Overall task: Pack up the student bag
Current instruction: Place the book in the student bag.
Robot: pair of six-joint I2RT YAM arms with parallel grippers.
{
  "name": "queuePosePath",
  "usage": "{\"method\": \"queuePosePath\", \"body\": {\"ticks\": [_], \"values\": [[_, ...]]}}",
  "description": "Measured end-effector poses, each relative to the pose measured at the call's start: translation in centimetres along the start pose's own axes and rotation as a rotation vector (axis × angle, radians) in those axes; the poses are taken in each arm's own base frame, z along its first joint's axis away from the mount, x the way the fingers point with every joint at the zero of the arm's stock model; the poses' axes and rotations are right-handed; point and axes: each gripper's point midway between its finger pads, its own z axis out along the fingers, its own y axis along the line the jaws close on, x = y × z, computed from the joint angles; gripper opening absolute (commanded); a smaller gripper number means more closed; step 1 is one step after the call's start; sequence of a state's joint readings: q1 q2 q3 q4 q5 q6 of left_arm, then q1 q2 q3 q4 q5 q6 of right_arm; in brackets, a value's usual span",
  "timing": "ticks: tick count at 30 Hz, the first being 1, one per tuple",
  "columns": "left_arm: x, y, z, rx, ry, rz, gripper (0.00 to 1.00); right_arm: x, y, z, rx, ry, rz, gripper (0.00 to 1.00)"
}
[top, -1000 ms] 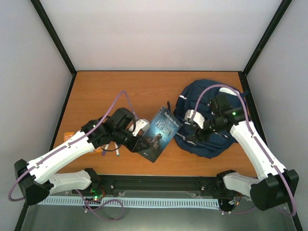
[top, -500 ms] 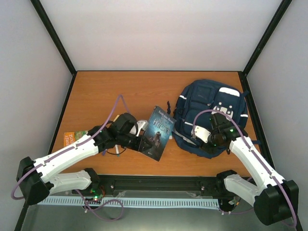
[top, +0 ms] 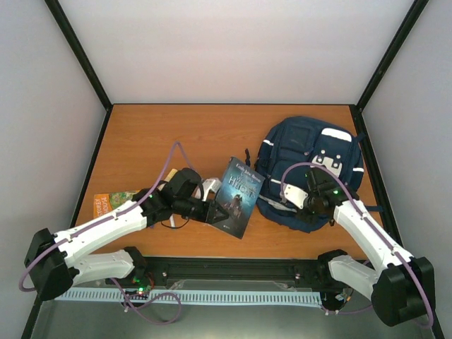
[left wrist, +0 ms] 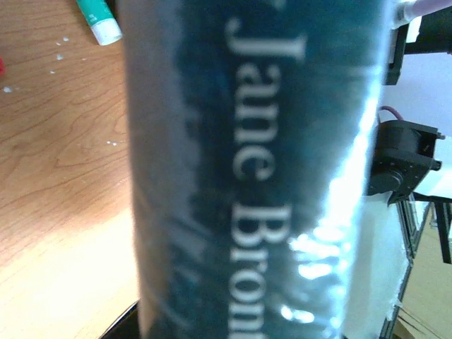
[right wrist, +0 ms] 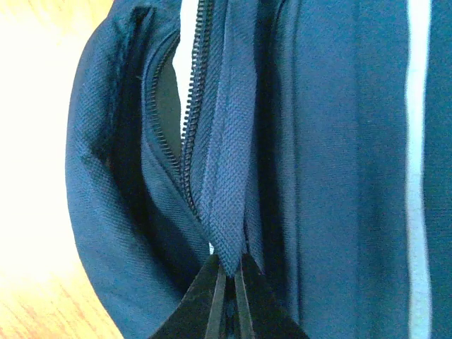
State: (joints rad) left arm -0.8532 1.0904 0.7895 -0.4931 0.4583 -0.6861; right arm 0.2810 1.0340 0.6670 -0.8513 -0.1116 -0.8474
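Observation:
The student bag (top: 311, 159), navy with white patches, lies flat at the table's right. My right gripper (top: 305, 206) sits at the bag's near left edge. In the right wrist view it (right wrist: 228, 272) is shut on a fold of the bag's blue fabric (right wrist: 227, 176) beside an open zipper (right wrist: 189, 113). My left gripper (top: 214, 210) is shut on a dark teal book (top: 239, 196), held tilted just left of the bag. The book's spine (left wrist: 261, 176) fills the left wrist view and hides the fingers.
An orange and green booklet (top: 109, 201) lies at the table's left edge. A white item (top: 210, 185) and pens (top: 169, 222) lie by the left arm. A teal and white tube (left wrist: 99, 18) rests on the wood. Black frame posts border the table.
My right gripper drew back to the bag's near left edge and closed on the fabric by the zipper; the bag now lies flat. The left arm shifted slightly with the book.

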Motion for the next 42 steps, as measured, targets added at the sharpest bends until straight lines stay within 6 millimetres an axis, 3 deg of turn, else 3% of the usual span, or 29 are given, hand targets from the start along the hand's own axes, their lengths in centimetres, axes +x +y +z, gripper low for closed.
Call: {"method": "queuePosePath", "body": {"ticks": [4, 14, 19, 24, 32, 42], "values": [[0.2, -0.3, 0.3, 0.029, 0.007, -0.013, 0.01, -0.8, -1.2, -1.8, 0.052, -0.018, -0.007, 0.03], [2.7, 0.3, 1.2, 0.084, 0.093, -0.066, 0.01, -5.2, -7.3, -11.5, 0.336, -0.126, -0.009, 0.03], [2.1, -1.0, 2.2, 0.155, 0.101, -0.059, 0.01, -6.0, -9.0, -14.3, 0.425, -0.151, 0.019, 0.03], [0.9, -2.0, 4.8, 0.235, 0.103, -0.091, 0.01, -6.1, -9.6, -15.1, 0.459, -0.158, 0.043, 0.03], [-0.5, -2.5, 11.8, 0.333, 0.144, -0.164, 0.01, -6.3, -9.8, -15.4, 0.472, -0.174, 0.065, 0.03], [-4.4, -3.6, 18.7, 0.465, 0.154, -0.183, 0.01, -6.6, -9.8, -15.8, 0.474, -0.191, 0.066, 0.03]]}}
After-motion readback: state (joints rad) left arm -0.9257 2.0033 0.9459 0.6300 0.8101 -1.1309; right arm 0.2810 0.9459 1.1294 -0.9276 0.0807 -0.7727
